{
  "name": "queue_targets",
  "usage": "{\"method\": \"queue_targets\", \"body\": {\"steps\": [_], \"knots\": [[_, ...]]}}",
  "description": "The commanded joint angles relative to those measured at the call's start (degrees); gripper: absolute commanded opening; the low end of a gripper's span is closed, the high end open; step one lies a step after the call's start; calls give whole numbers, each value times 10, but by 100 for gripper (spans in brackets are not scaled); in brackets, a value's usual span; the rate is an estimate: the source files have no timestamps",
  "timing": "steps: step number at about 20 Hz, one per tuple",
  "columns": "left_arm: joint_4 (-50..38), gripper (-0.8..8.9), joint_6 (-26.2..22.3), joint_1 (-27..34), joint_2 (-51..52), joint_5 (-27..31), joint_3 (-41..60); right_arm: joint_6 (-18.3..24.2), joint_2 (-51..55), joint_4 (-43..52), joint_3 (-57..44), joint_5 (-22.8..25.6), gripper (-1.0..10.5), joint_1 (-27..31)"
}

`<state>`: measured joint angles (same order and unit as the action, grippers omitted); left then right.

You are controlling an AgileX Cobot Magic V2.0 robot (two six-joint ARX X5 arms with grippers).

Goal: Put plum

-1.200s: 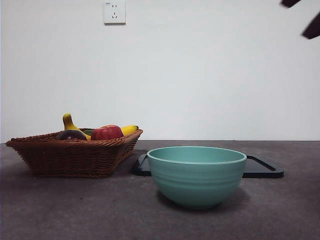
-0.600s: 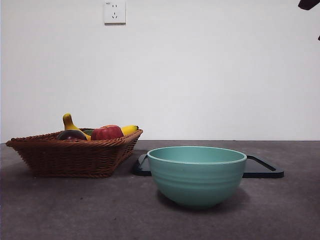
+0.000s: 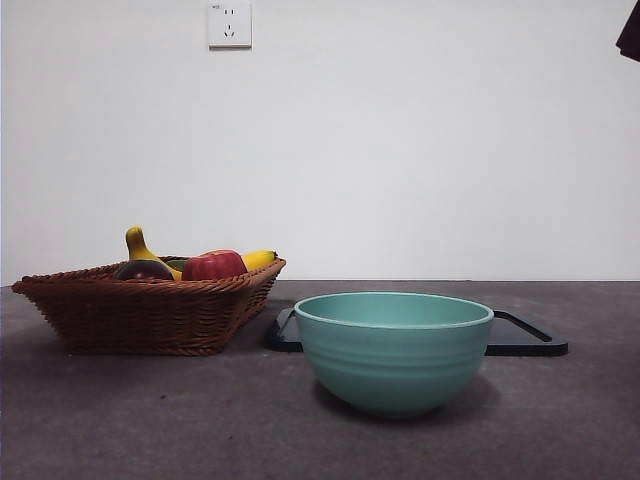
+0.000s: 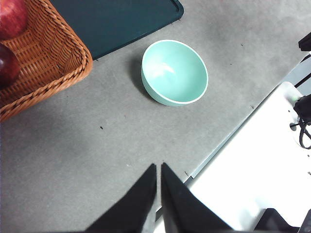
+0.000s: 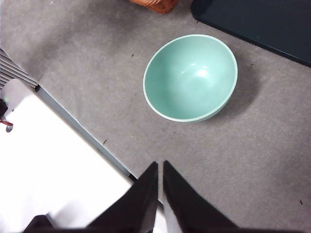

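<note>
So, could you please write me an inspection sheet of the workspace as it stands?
Surface: grey table, small dark specks.
Job's things: plum in the wicker basket, beside the red apple and banana.
Clutter: teal bowl, empty; dark tray behind it.
Grippers: left gripper and right gripper shut, raised, holding nothing.
Cables: black cable off the table edge.
Surroundings: white wall, wall socket.

Glossy dark plum in a rough woven wicker basket; smooth matt teal bowl.
</note>
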<state>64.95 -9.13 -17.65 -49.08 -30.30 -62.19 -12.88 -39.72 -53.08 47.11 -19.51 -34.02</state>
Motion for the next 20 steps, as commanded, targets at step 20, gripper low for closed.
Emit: {"method": "queue_targets", "body": {"steps": [20], "knots": [[-476,10,-5,147,164,55,96,2,-2,5,6,0,6,-4]]}}
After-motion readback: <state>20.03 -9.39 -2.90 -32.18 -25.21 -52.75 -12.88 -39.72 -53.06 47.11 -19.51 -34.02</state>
